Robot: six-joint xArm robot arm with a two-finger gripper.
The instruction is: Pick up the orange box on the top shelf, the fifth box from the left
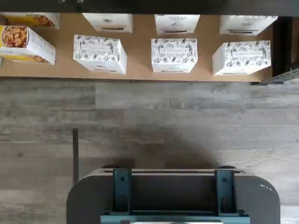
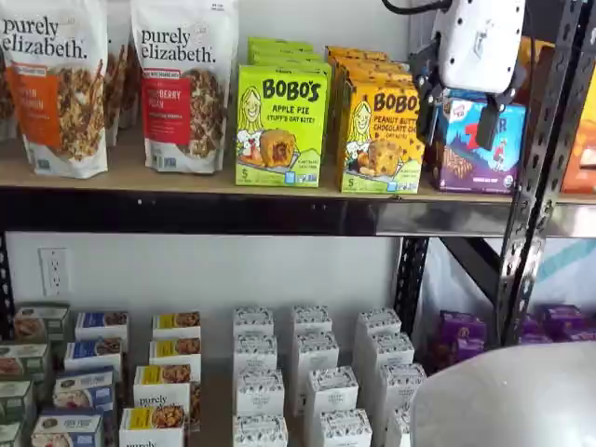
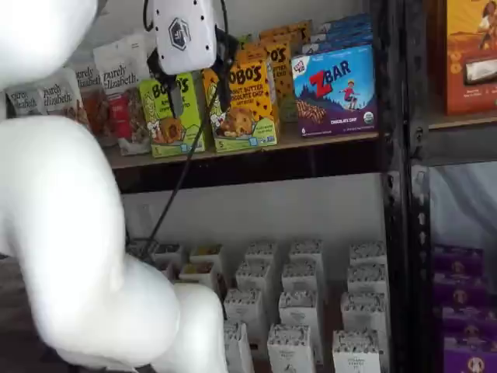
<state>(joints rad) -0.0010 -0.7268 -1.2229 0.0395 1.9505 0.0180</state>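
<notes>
1 claw, fingers spread, empty, hangs before top shelf; orange box upright, just behind it.

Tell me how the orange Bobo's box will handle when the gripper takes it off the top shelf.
The orange box looks like a stiff carton, so it should hold its shape if squeezed gently. It stands tall and narrow, so a nudge could tip it. More boxes stand right behind it, and the green Bobo's box beside it leaves little finger room.

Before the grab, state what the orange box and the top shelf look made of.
The orange box: printed paperboard by its look, slightly glossy, with sharp folded edges. The top shelf: tan board, matte, probably wood or fibreboard; its front rail looks like black painted metal, glossy enough to mirror light.
</notes>
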